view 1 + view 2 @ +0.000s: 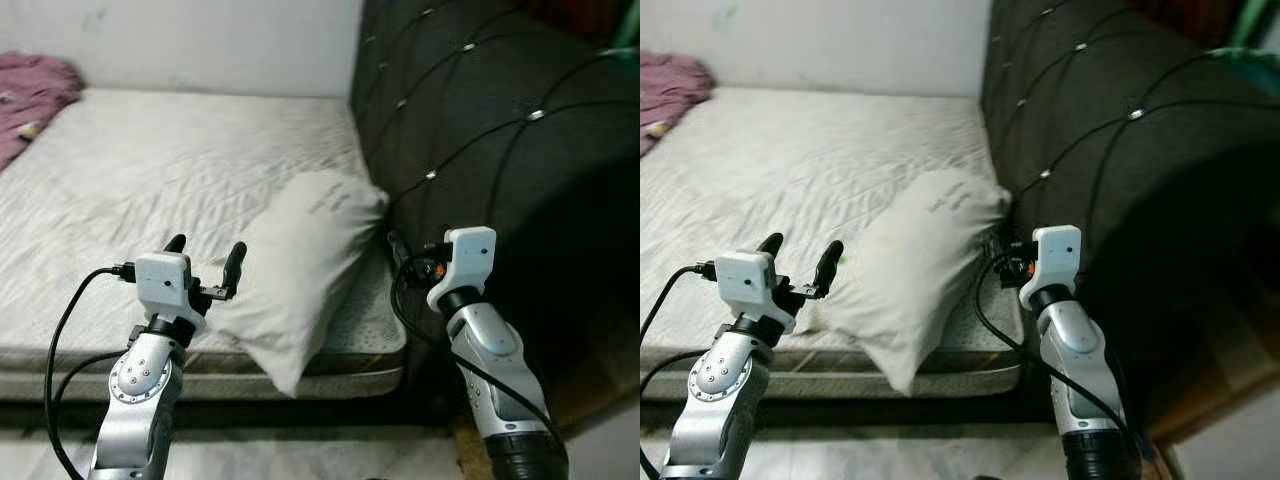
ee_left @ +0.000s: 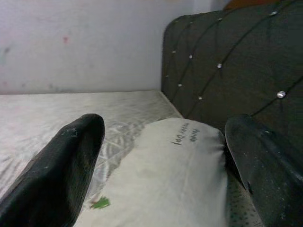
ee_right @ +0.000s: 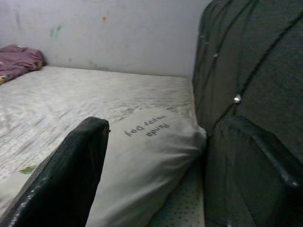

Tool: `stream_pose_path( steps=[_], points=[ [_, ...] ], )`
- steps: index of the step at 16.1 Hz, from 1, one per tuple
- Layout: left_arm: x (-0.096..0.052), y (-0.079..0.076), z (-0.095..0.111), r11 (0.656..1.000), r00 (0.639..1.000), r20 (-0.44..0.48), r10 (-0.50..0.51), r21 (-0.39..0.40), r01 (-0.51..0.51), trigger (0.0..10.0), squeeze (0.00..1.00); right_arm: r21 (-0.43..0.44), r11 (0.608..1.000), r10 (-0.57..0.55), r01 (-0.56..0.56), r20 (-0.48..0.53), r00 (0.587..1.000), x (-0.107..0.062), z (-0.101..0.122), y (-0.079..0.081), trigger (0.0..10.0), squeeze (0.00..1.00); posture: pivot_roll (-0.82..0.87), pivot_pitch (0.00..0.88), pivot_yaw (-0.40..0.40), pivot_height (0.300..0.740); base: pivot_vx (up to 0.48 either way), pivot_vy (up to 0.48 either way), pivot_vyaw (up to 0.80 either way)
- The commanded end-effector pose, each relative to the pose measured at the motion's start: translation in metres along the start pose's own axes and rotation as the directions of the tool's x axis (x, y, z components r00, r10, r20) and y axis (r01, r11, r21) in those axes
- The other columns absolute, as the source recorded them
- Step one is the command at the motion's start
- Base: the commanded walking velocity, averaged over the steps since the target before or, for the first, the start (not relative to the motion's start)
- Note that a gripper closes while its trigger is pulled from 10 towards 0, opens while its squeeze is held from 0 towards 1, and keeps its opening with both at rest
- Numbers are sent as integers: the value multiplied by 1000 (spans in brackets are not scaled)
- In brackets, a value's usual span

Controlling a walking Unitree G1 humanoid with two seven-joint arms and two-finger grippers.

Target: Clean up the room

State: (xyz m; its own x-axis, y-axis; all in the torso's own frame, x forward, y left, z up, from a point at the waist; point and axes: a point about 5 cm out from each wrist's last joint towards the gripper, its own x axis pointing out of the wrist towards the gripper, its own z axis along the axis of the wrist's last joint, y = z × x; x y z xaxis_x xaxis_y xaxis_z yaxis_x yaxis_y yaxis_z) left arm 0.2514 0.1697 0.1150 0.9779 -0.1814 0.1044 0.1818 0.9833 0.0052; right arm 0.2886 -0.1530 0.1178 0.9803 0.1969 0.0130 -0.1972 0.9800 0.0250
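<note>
A white pillow [image 1: 300,270] with printed writing lies at the front right corner of the bare quilted mattress [image 1: 150,170], its lower end hanging over the edge. My left gripper [image 1: 206,255] is open, raised just left of the pillow's lower half, with nothing between its fingers [image 2: 57,170]. My right gripper [image 1: 402,255] is open too, on the pillow's right side, close to the dark headboard [image 1: 480,120]; one of its fingers [image 3: 71,175] is level with the pillow. A crumpled purple blanket [image 1: 35,95] sits at the far left of the bed.
The dark tufted headboard stands along the right side of the mattress, and a pale wall [image 1: 200,40] lies behind the bed. A small green mark is on the pillow near its left edge. Light floor [image 1: 300,455] runs along the front of the bed.
</note>
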Motion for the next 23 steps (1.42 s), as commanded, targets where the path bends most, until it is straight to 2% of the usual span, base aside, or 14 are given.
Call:
stream_pose_path(
  steps=[1, 12, 18, 23],
  points=[
    [1, 1, 5, 1000, 1000, 24, 1, 2, -1, 10000, 0, -11, 1000, 9, -9, 14, 1000, 2, 5, 0, 10000, 0, 22, 0, -35, 740, 360, 0, 0],
    [-1, 2, 3, 1000, 1000, 11, 7, 3, -7, 10000, 0, -23, 999, 25, -25, 6, 1000, 2, 4, 2, 10000, 0, 25, 0, -38, 740, 359, 0, 0],
    [-2, 4, 1, 999, 999, -14, 44, -2, -44, 10000, 0, -14, 1000, 24, -24, -2, 1000, 2, 2, 2, 10000, 0, 30, 1, -39, 740, 0, 0, 0],
    [-4, 4, -2, 999, 999, -35, 41, -11, -42, 10000, 0, -7, 1000, 15, -15, -8, 1000, 0, 0, 2, 10000, 0, 32, 1, -38, 740, 0, 346, 0]
  ],
)
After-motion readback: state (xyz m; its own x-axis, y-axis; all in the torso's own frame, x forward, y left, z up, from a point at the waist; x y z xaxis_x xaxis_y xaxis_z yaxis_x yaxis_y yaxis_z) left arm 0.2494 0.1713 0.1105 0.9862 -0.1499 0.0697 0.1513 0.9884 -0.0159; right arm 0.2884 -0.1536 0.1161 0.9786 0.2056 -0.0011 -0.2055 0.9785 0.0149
